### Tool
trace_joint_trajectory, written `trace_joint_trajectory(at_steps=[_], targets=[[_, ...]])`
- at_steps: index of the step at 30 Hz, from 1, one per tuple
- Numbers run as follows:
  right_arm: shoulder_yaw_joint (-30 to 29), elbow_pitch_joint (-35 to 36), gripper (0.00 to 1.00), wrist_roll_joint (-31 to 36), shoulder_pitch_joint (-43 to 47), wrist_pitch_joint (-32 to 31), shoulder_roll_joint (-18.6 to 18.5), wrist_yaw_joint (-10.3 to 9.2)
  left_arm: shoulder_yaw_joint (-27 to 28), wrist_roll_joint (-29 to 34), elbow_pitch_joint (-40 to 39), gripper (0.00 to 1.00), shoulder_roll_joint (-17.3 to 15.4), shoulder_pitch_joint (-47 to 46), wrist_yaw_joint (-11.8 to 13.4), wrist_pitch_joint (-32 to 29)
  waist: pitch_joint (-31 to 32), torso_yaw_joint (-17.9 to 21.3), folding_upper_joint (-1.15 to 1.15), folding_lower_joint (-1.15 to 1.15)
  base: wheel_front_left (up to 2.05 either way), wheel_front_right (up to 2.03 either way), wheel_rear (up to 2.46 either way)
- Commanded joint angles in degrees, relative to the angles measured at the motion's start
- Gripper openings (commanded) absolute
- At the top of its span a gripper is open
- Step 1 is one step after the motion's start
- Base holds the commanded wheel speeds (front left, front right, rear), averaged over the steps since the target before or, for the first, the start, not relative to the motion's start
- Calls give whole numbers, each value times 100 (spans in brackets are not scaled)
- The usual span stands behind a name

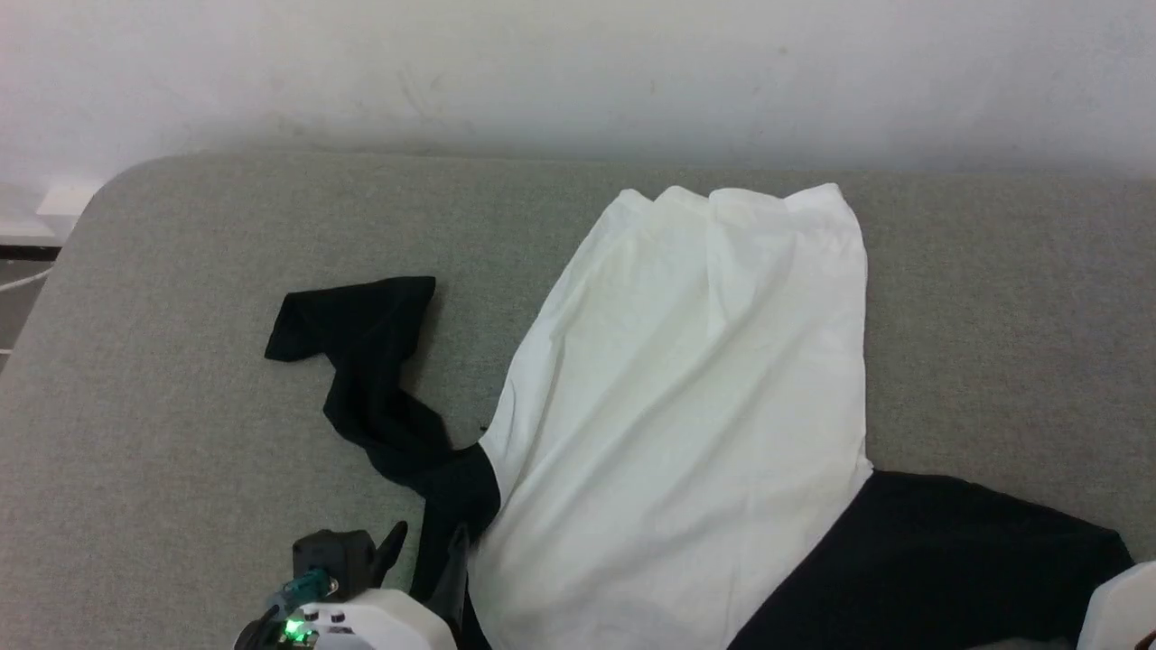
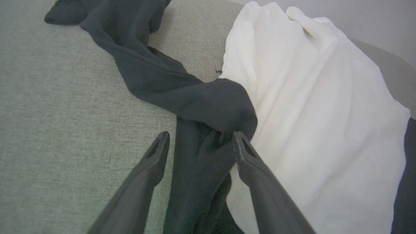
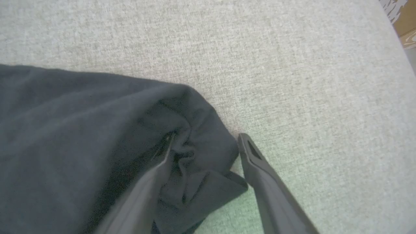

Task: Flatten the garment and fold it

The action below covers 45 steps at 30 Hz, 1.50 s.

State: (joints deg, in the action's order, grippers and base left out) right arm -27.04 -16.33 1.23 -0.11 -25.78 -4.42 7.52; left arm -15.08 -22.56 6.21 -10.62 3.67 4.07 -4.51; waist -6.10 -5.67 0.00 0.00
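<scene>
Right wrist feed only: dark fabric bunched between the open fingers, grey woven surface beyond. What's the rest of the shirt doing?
Observer: In the head view, the soft T-shirt, white body with black sleeves, lies wrinkled on the grey fabric-covered surface, its body stretching away from the robot.
Operator: Other sleeve?
Observer: The black sleeve on the robot's left is twisted and crumpled, trailing sideways.
Operator: Left gripper?
Observer: The left gripper is open, fingers straddling black fabric near that shoulder.
</scene>
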Motion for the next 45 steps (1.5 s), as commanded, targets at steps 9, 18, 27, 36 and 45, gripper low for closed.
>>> trace_joint_trajectory(at_steps=[9, 18, 27, 36, 45], targets=[[85, 43, 0, 649, -455, 692, -720, -3, -45, 0, 209, 100, 64, -194, -22, 92, -26, -53, 0, 0, 0, 0, 0], [1117, 1088, 0, 1176, -907, 984, -1901, -3, -127, -76, 381, 100, 177, -251, -56, 203, 8, -247, 0, 0, 0, 0, 0], [2442, 543, 0, 1426, -1968, 1545, -2889, -3, -232, -83, 511, 100, 242, -538, -133, 270, -427, -629, 0, 0, 0, 0, 0], [2913, -1348, 100, 1290, -2765, 2094, -2696, -3, -281, -123, 729, 100, 309, -681, -140, 370, -492, -725, 0, 0, 0, 0, 0], [2609, -1570, 100, 523, -2613, 2709, -1862, -3, -182, -211, 831, 100, 222, -569, -90, 477, -2, -269, 0, 0, 0, 0, 0]])
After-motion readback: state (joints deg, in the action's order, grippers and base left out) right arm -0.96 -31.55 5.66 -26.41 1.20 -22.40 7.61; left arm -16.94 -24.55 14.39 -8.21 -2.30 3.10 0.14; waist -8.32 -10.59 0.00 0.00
